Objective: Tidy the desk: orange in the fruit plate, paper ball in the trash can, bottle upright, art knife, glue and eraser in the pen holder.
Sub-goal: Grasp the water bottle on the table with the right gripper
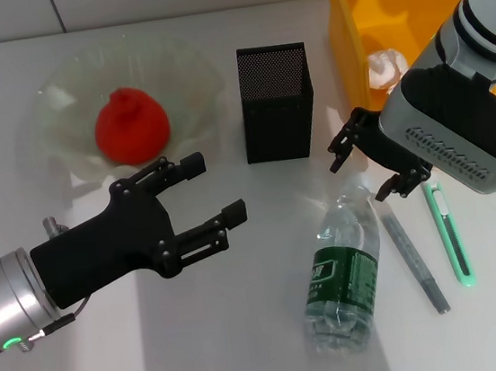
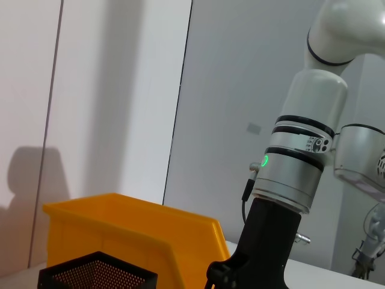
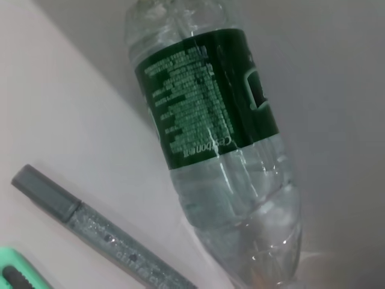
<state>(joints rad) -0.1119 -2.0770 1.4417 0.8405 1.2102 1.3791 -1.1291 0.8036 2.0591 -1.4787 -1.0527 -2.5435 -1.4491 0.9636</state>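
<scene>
The red-orange orange (image 1: 132, 124) lies in the pale-green fruit plate (image 1: 181, 71) at the back left. My left gripper (image 1: 215, 188) hovers open just in front of that plate, holding nothing. The bottle (image 1: 342, 273) (image 3: 216, 126) lies on its side, cap toward the back. Over its cap end my right gripper (image 1: 362, 178) hangs open and empty. Right of the bottle lie a grey glue pen (image 1: 412, 256) (image 3: 102, 238) and the green art knife (image 1: 449, 233) (image 3: 12, 271). The white paper ball (image 1: 387, 67) sits at the front of the orange-yellow trash can (image 1: 398, 4) (image 2: 138, 232). The eraser is out of view.
The black mesh pen holder (image 1: 276, 101) (image 2: 96, 274) stands upright between the plate and the trash can. In the left wrist view, the right arm (image 2: 298, 168) rises beside the bin. The table runs white and bare at the front left.
</scene>
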